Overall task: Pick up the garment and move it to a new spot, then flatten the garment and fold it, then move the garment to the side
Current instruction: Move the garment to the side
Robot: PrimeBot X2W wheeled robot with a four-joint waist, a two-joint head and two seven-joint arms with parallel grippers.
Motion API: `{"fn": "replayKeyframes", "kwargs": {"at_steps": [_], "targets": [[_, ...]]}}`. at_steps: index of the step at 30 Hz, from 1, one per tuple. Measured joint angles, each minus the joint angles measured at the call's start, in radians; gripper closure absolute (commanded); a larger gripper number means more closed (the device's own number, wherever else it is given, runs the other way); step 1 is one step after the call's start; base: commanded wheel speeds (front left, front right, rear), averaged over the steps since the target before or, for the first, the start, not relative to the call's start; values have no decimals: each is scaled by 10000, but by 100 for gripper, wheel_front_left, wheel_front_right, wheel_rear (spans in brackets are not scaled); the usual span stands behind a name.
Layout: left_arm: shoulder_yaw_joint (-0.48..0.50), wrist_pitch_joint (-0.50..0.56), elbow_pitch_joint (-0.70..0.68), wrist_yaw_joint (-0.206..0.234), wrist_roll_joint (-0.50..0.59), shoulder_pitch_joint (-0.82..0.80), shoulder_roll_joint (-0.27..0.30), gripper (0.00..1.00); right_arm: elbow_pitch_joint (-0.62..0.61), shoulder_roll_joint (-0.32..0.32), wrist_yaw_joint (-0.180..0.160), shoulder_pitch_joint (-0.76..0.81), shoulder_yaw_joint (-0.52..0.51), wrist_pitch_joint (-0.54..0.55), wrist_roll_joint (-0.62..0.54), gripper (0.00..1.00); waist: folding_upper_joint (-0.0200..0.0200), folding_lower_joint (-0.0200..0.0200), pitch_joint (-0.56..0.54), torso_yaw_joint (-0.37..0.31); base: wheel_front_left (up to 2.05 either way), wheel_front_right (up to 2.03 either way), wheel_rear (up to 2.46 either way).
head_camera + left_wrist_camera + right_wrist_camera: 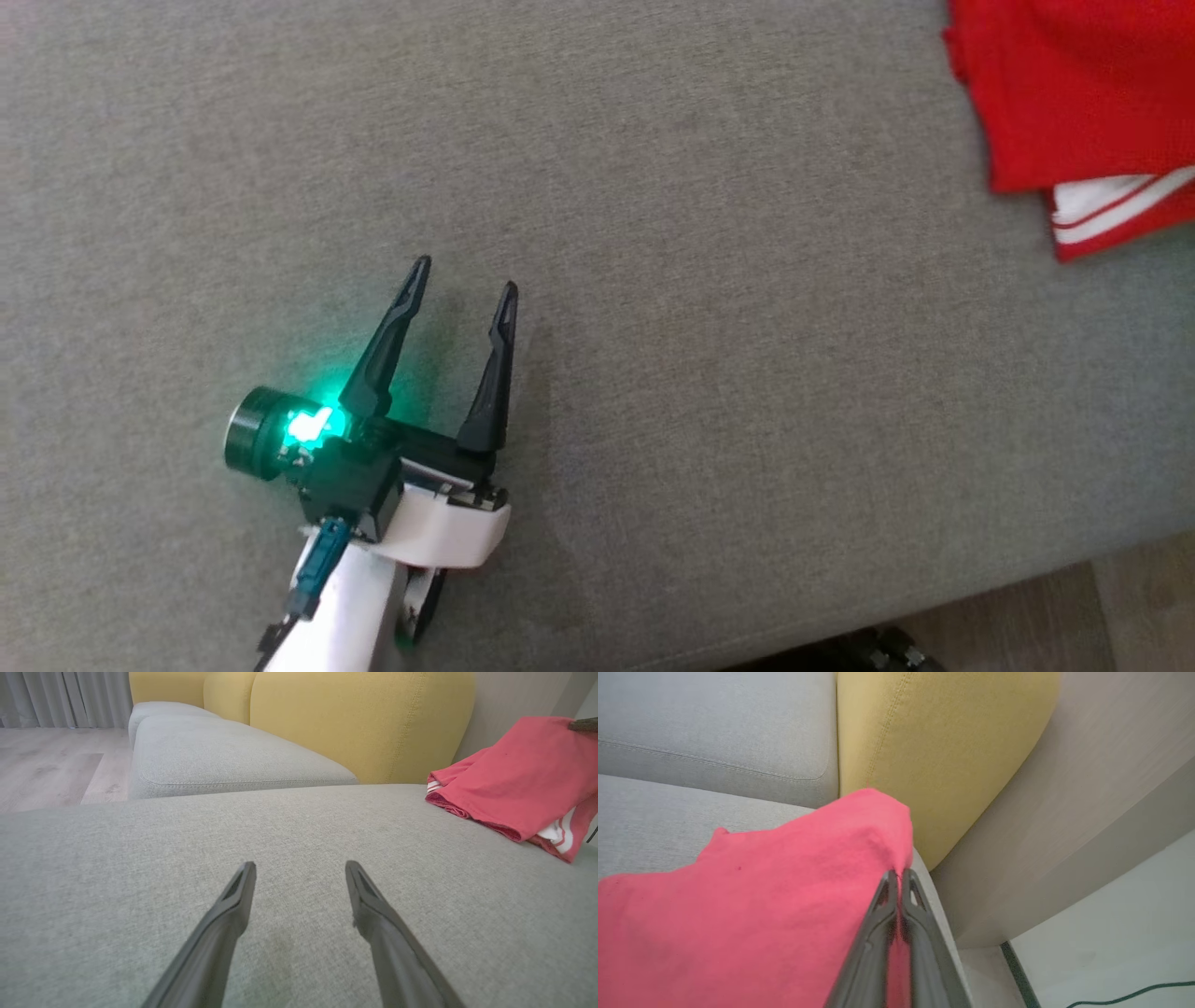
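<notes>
Left claw [465, 273] hovers with its fingers spread wide; right claw [899, 873] fingers are pinched together on the garment [761, 896] edge.

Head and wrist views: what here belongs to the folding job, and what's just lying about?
Job: red garment; right gripper, shut on its edge; left gripper, open; grey seat cushion, the work surface.
Lying about: yellow back cushions; grey curtain; green cable.

We record one grey fabric sofa seat [653, 280], bearing at its right end one folded red garment [1074, 93] with white-striped trim.
</notes>
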Motion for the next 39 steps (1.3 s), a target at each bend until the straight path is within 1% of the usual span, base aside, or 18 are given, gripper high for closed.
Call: {"fn": "replayKeyframes", "kwargs": {"at_steps": [2,4,5,7,10,13,16,19,22,24,27,29,31,34,37,39], "targets": [[4,0,46,2,-2,-40,-4,0,13,251,0,3,-316,2,-616,0,0,1,-58,63,0,0,0],[13,0,148,0,-6,-49,-4,0,-13,681,0,36,-399,2,-1149,0,0,0,-195,113,0,0,0],[13,0,148,0,-6,-49,-4,0,-13,681,0,36,-399,2,-1149,0,0,0,-195,113,0,0,0],[56,2,249,8,-46,-35,-19,0,-96,1197,0,222,-360,-52,-1452,0,0,0,-401,168,0,0,0],[221,2,326,107,-265,106,-36,0,-251,1964,0,832,-109,-297,-1559,0,0,0,-810,259,0,0,0],[383,2,525,196,-706,459,-59,0,-314,2656,0,1560,263,-543,-1492,0,0,-2,-1291,366,0,0,0],[443,4,673,199,-1020,852,-84,0,-255,3338,0,2324,930,-1016,-1174,0,0,-2,-1786,501,0,0,0],[522,4,667,215,-1248,1028,-98,0,31,3983,0,2990,1712,-1755,-685,0,0,-3,-2274,671,0,0,0],[573,6,640,221,-1569,1219,-113,0,487,4498,0,3556,2380,-2765,-416,0,0,-3,-2748,877,0,0,0],[587,8,566,326,-1755,1476,-117,0,800,4807,0,3881,2537,-3191,-364,0,0,-3,-3053,1030,0,0,0],[675,10,431,550,-1894,1940,-123,0,917,5281,0,4325,2334,-3429,-493,0,0,-3,-3516,1251,0,0,0],[765,10,322,673,-1894,2279,-123,0,182,5593,0,4716,1950,-3436,-918,0,0,-3,-3831,1384,0,0,0],[855,10,178,771,-1860,2600,-121,0,-800,5751,0,5114,1722,-3442,-1459,0,0,-3,-4129,1502,0,0,0],[851,12,-86,907,-1452,2963,-119,0,-2098,6009,0,5913,1275,-3469,-1835,0,0,-3,-4525,1687,0,0,0],[802,12,-389,991,-1429,3202,-119,0,-2997,6130,0,6886,911,-3478,-2157,0,1,-3,-4903,1870,0,0,0],[761,12,-508,1035,-1429,3397,-119,0,-3338,6199,0,7450,777,-3482,-2293,0,1,-3,-5129,1978,0,0,0]]}}
